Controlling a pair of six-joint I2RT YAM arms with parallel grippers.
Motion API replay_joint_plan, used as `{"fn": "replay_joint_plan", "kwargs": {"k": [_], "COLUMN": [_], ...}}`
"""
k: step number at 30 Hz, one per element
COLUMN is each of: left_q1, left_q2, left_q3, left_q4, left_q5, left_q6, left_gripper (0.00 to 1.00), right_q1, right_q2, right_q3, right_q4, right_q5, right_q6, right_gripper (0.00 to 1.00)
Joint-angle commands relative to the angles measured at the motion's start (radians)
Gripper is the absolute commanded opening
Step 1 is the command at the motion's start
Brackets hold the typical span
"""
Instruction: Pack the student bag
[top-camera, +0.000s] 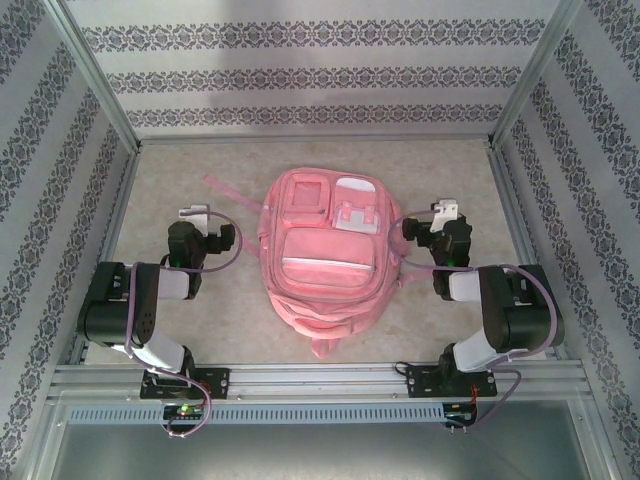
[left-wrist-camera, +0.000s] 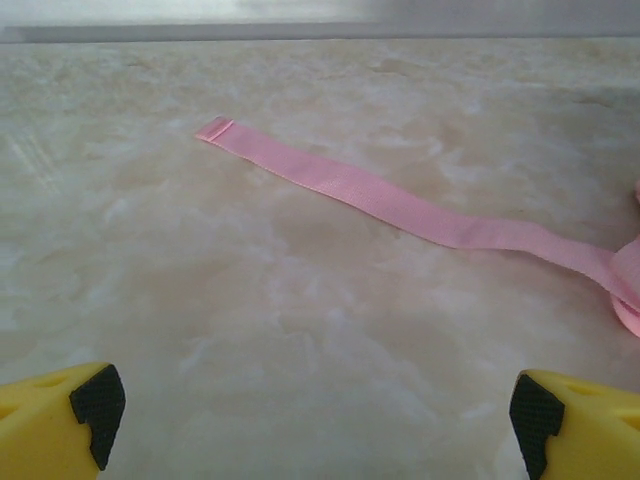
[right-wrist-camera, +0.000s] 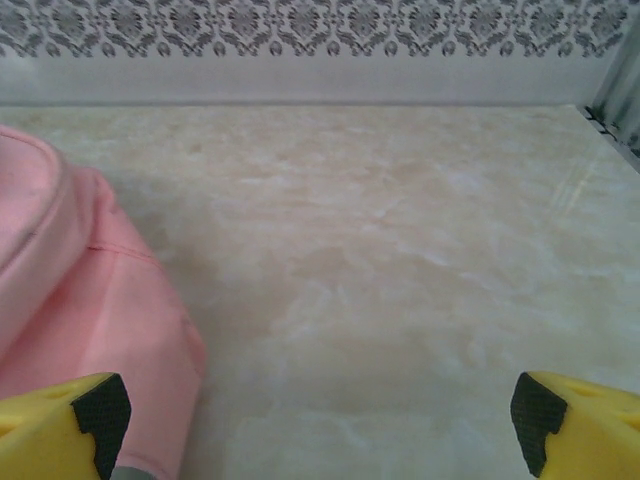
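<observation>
Student bag (top-camera: 322, 255) is lying flat mid-table, pocket side facing up, sitting between the two arms with a pink loop at its near end. Left gripper (left-wrist-camera: 315, 420) is standing wide with nothing between the jaws; its yellow fingers with black pads (left-wrist-camera: 98, 400) are showing at the near corners of the wrist view, over bare marbled table (left-wrist-camera: 250, 300). Farther out, a flat pink strap (left-wrist-camera: 400, 205) is lying on the table, its free end to the far left and the rest running right toward the bag. Right gripper (right-wrist-camera: 318, 415) is also standing wide and holding nothing, over bare table. The bag's pink side is bulging just left of its left finger; contact cannot be told. Beyond, the table is running to the patterned back wall (right-wrist-camera: 300, 25). From above, both arms are sitting folded, one on each side of the bag.
</observation>
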Motion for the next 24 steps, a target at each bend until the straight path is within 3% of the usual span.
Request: {"fn": "replay_joint_plan", "kwargs": {"k": [1,5,8,24], "left_q1": [-0.001,-0.009,-0.015,-0.015], "left_q2": [-0.007,-0.007,-0.007,-0.008], "left_q3": [-0.007,-0.003,-0.003,-0.003], "left_q4": [0.009,-0.002,-0.001,0.000], "left_q5": [-0.078,-0.092,-0.096,-0.096], "left_q6": [-0.023,-0.019,-0.013,-0.011], "left_gripper": [0.99,1.00,0.99,1.00], "right_q1": [-0.007,0.019,0.002,-0.004], "right_q2": [-0.006,-0.005,-0.002,-0.005], "right_q3": [-0.001,0.001,0.007,0.003], "right_q4": [0.003,0.001,-0.004,0.000], "right_q5": [0.025,0.139,-0.001,0.004], "right_q6": [0.020,0.022,-0.003,0.008], "right_gripper": [0.98,0.98,0.98,0.98]}}
